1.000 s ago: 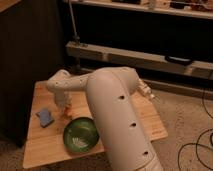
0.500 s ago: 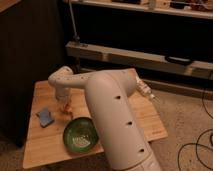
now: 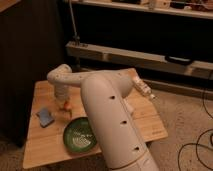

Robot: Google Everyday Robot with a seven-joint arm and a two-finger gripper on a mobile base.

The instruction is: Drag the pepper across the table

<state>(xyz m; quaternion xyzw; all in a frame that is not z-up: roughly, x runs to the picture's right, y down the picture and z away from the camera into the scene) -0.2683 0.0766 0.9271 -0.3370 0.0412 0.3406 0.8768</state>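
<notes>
The pepper (image 3: 65,106) is a small orange piece on the light wooden table (image 3: 40,145), left of centre. My gripper (image 3: 62,101) points down from the white arm and sits right on the pepper, which shows only partly beneath it. The big white arm (image 3: 107,115) crosses the middle of the table and hides the part behind it.
A blue sponge (image 3: 45,116) lies just left of the gripper. A green bowl (image 3: 79,134) stands in front of it, near the table's front. A white cylinder with a dark end (image 3: 143,89) lies at the far right corner. Dark shelving stands behind the table.
The wrist and gripper have shifted a little toward the back of the table, and the orange pepper has moved with them, away from the green bowl.
</notes>
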